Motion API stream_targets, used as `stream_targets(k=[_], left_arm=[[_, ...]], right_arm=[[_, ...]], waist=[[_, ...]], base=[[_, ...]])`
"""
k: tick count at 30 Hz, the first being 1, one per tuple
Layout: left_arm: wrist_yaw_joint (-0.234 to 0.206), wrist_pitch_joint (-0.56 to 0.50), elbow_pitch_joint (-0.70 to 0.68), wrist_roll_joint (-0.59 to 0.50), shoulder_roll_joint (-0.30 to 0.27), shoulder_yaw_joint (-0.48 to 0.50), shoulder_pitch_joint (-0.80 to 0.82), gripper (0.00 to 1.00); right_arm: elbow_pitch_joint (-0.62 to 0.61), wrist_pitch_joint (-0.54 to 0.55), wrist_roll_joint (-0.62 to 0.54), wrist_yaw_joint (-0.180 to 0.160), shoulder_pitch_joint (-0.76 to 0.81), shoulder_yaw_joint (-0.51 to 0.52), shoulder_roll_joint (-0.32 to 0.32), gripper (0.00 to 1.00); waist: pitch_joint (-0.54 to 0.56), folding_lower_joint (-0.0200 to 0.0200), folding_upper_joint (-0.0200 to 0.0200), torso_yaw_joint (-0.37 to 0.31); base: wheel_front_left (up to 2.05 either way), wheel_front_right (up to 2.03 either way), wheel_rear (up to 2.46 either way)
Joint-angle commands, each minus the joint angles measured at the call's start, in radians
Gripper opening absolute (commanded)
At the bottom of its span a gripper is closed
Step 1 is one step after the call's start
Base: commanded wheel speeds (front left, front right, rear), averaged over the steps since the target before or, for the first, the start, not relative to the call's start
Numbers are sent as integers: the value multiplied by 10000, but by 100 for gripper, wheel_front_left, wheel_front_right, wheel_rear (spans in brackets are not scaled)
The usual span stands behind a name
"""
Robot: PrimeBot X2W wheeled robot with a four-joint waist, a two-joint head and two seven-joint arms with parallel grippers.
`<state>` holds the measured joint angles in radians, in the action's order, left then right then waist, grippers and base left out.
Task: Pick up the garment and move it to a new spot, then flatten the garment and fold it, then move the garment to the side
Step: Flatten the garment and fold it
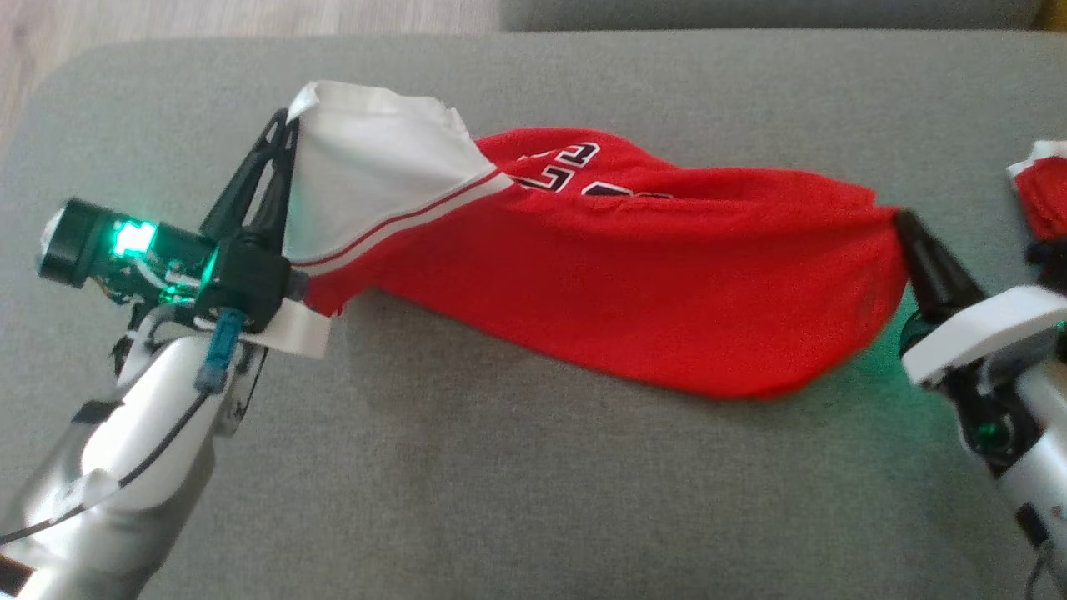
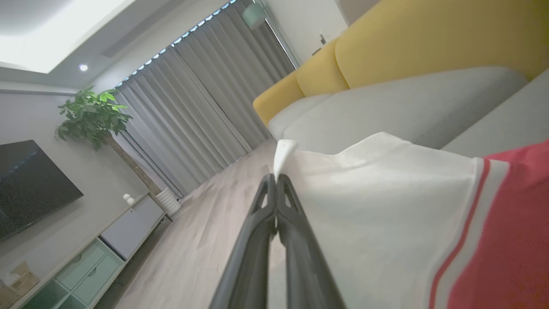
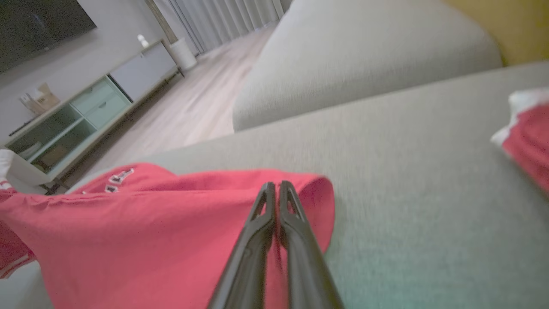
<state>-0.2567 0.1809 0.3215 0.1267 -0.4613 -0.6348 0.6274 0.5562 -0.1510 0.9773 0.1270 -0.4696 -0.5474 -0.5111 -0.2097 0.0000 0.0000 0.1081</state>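
I find my left gripper with its two dark fingers pressed together on a corner of the jersey's white panel; in the left wrist view the same gripper shows that white corner poking out just above its fingertips. My right gripper is likewise closed, pinching the opposite red end of the cloth; in the right wrist view its fingers lie together across a rolled red edge.

The jersey hangs stretched between the two grips, red over most of its span, with a white section edged by red and white stripes at my left end; dark lettering outlined in white shows on its far upper side, too blurred to read. Its lower edge sags onto the grey sofa cushion; the gripped ends are raised off that surface.

A second bit of red-and-white cloth lies on the cushion just beyond my right gripper, at the frame's edge; I cannot tell whether it belongs to the same garment.

Further out, the left wrist view shows a yellow backrest above the grey seats, grey curtains, a potted plant, a dark television and a low cabinet on a pale wooden floor.
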Motion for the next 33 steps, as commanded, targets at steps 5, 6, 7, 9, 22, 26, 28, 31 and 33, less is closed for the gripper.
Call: stream_targets(k=[5, 6, 7, 9, 22, 26, 28, 31, 33], left_arm=[[296, 465, -777, 777, -604, 1016, 611, 0], [417, 525, -919, 954, -660, 1149, 671, 0], [536, 575, -1052, 1157, -710, 1305, 728, 0], [802, 640, -1294, 1443, -865, 1537, 882, 0], [2096, 326, -1892, 1711, -1311, 1793, 3529, 0], [2430, 107, -1393, 1730, -1185, 1743, 4582, 0], [2609, -46, -896, 1762, -1078, 1657, 5000, 0], [2938, -219, 119, 1862, -853, 1480, 5499, 0], [3170, -228, 926, 1944, -681, 1358, 5829, 0]], right_arm=[[-823, -857, -379, 37, -813, 89, -874, 0], [-979, -936, -545, 37, -955, 152, -1031, 0], [-1133, -992, -716, 37, -1092, 245, -1173, 0], [-1464, -1051, -1014, 37, -1330, 466, -1400, 0], [-3380, -164, -2001, 37, -2608, 1646, -2454, 0], [-3381, 374, -2041, 37, -3174, 1880, -2333, 0], [-3180, 688, -1991, 37, -3488, 1833, -2153, 0], [-2697, 1080, -1951, 37, -4008, 1557, -1849, 0], [-2278, 1294, -1953, 37, -4361, 1266, -1653, 0]], waist=[[781, 0, 0, -307], [934, 0, 0, -363], [1100, 0, 0, -422], [1440, 0, 0, -535], [2749, 0, 0, -935], [2693, 0, 0, -1052], [2577, 0, 0, -1084], [2265, 0, 0, -1093], [1991, 0, 0, -1053]], base=[[0, 0, 0], [0, 0, 0], [0, 0, 0], [0, 0, 0], [0, 0, 0], [0, 0, 0], [0, 0, 0], [0, 0, 0], [0, 0, 0]])
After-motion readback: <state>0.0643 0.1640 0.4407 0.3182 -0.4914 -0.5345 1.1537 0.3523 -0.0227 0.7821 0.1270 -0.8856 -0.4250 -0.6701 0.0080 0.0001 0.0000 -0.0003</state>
